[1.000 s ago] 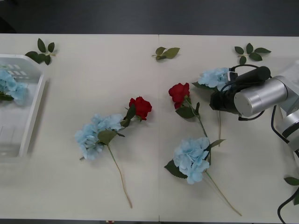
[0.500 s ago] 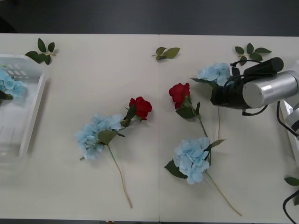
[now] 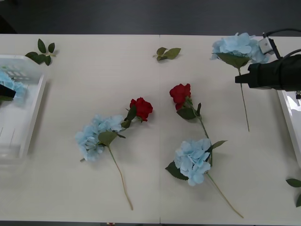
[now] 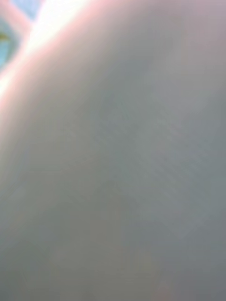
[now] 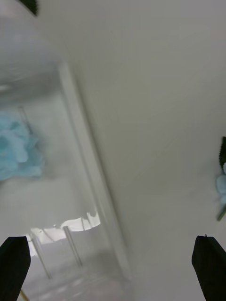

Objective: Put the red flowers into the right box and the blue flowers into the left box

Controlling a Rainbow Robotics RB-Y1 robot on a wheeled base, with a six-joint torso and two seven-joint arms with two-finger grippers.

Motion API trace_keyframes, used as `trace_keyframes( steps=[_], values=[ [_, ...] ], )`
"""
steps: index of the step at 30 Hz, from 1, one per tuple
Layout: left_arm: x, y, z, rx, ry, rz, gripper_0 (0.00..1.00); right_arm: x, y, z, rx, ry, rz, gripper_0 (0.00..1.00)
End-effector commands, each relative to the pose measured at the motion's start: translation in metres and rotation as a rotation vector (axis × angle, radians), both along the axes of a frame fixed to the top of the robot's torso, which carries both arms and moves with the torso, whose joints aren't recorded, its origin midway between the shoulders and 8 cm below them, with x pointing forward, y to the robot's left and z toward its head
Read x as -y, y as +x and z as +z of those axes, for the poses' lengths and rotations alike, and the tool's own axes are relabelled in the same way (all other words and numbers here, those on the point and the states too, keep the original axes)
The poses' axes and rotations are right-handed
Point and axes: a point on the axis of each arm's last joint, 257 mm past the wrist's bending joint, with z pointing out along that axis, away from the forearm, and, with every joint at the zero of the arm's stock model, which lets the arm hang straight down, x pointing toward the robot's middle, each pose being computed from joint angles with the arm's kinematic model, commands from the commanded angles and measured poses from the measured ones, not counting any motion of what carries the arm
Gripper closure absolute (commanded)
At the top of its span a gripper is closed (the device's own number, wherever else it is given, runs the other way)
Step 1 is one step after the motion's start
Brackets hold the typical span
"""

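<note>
1. Front view: the right gripper (image 3: 244, 79) hangs over the right part of the table, gripping a blue flower (image 3: 237, 46) by its stem; the bloom sits above the black wrist and the stem dangles below, clear of the table top. I cannot see the jaws themselves, but the lifted flower suggests they are clamped on the stem.
2. Two more blue flowers lie on the table, one left of centre (image 3: 96, 134) and one nearer the front (image 3: 193, 160). Two red flowers (image 3: 142, 108) (image 3: 180, 93) lie between them, the left rose touching the left blue bloom's leaves.
3. The left box (image 3: 35, 110) sits at the left edge with a blue flower (image 3: 13, 86) already in it. The right box (image 3: 288, 113) shows as a white rim at the right edge.
4. Right wrist view: a pale blur, nothing readable.
5. Left wrist view: the left gripper (image 5: 113, 268) hovers over the left box (image 5: 89, 164), jaws spread wide and empty.
6. Judgement: a blue flower is being carried. It belongs in the left box, far across the table, so the next move calls for a long reach or a handover.
7. The table (image 3: 94, 70) is cream, with loose leaf sprigs (image 3: 41, 52) near its far edge; beyond it the room is dark.
</note>
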Motion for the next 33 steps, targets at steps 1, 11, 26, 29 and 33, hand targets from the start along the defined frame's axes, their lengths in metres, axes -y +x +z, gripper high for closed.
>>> trace_keyframes(
  steps=[1, 11, 26, 29, 33],
  values=[
    [0.024, -0.005, 0.020, 0.064, -0.016, -0.184, 0.00, -0.028, -0.013, 0.040, 0.121, 0.114, 0.128, 1.00],
    [0.123, -0.030, 0.034, 0.152, -0.258, -0.540, 0.00, -0.070, -0.027, 0.103, 0.353, 0.330, 0.271, 1.00],
    [0.268, -0.068, 0.054, 0.180, -0.615, -0.819, 0.00, -0.194, -0.075, 0.163, 0.517, 0.687, 0.458, 1.00],
    [0.290, -0.072, 0.059, 0.194, -0.655, -0.859, 0.00, -0.212, -0.080, 0.170, 0.510, 0.760, 0.466, 1.00],
    [0.317, -0.076, 0.065, 0.211, -0.707, -0.898, 0.00, -0.234, -0.088, 0.175, 0.500, 0.836, 0.478, 1.00]
  ],
)
